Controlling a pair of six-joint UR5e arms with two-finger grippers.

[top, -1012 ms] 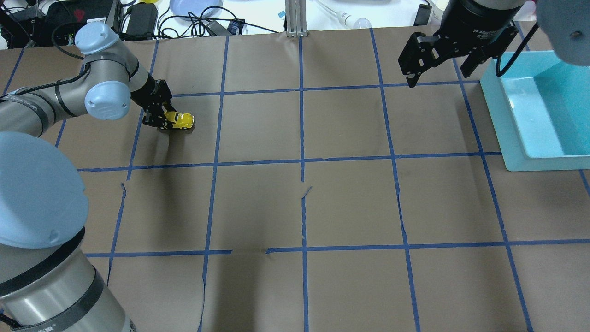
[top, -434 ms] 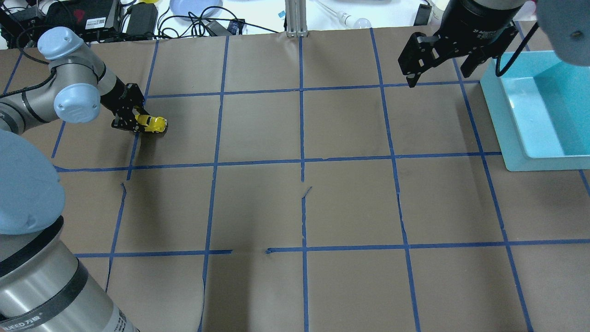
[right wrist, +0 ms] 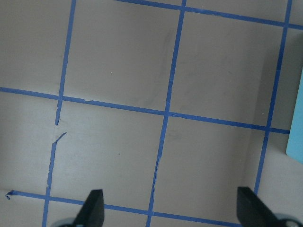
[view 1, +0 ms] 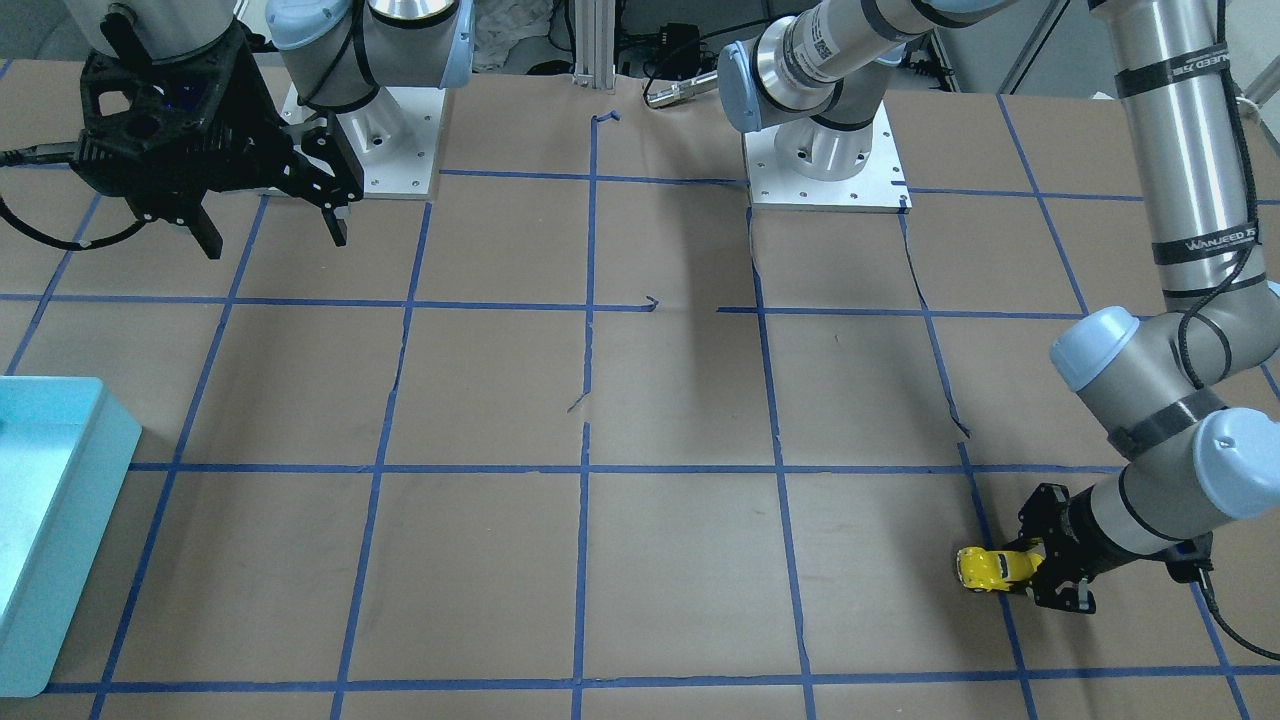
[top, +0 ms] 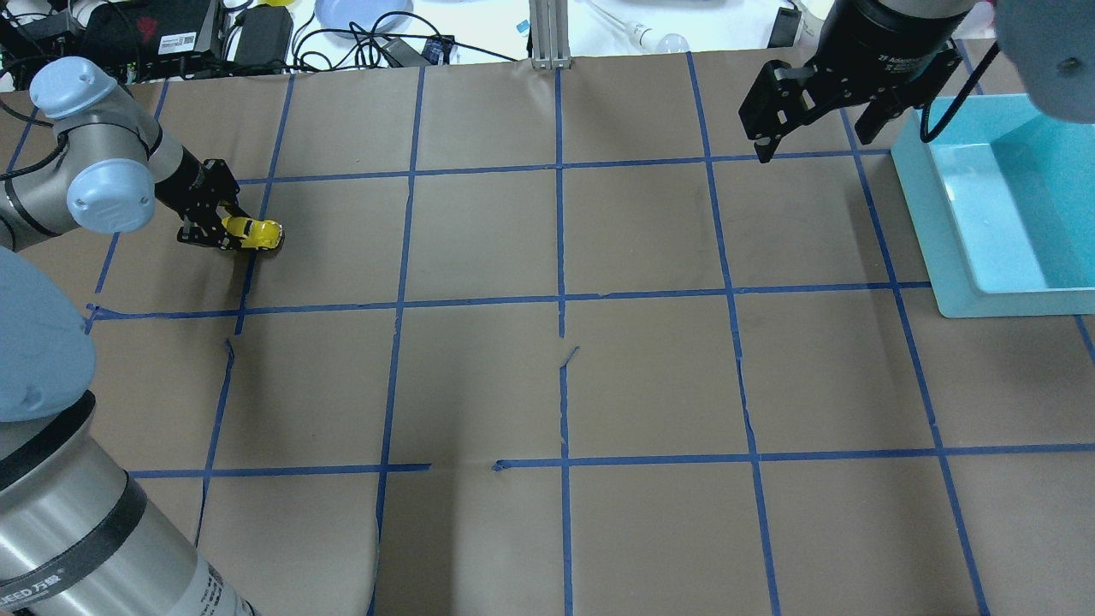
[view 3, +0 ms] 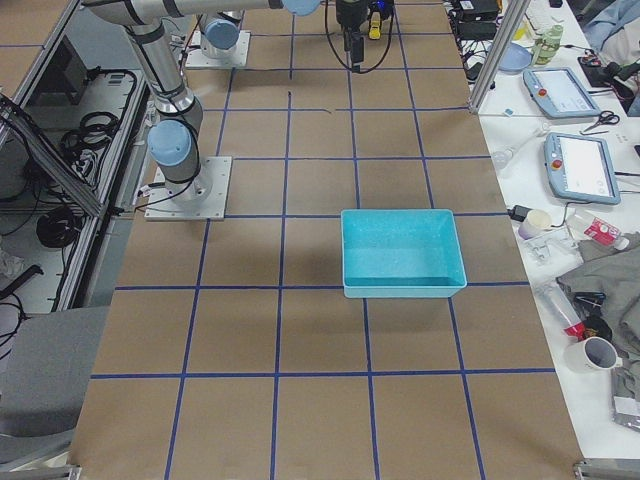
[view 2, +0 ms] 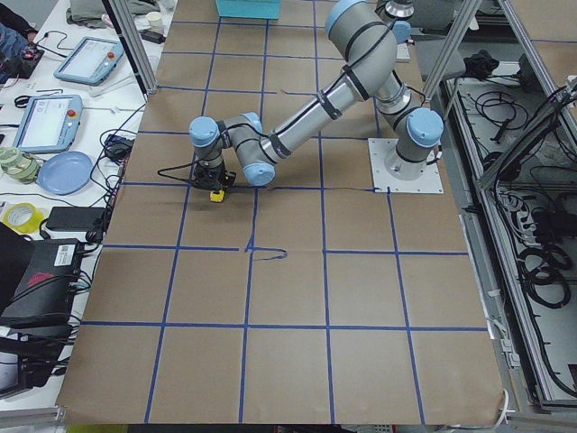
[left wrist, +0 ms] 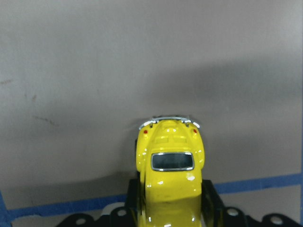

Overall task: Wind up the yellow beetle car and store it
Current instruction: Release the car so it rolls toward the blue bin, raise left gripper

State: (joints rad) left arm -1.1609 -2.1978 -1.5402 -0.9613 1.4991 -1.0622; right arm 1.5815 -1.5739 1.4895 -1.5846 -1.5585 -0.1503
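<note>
Bare table (top: 650, 376) between yellow beetle car (top: 253, 232) and teal bin (top: 922, 197); right gripper (top: 813, 145) alongside.

Low, stretched far out: left hand (top: 227, 233) clamped on yellow beetle car (top: 257, 232); right hand (top: 813, 141) raised high, fingers (top: 763, 137) spread wide.

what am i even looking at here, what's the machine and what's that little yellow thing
These are two robot arms bolted to a table covered in brown paper with a blue tape grid. Several cameras catch the same moment: one from behind the robot, one facing it, one at each end of the table, and one on each wrist. The left arm's fingers are shut on a small yellow beetle car, held low at the paper. The right arm's fingers hang open with nothing between them, above the table and near a teal bin.
</note>
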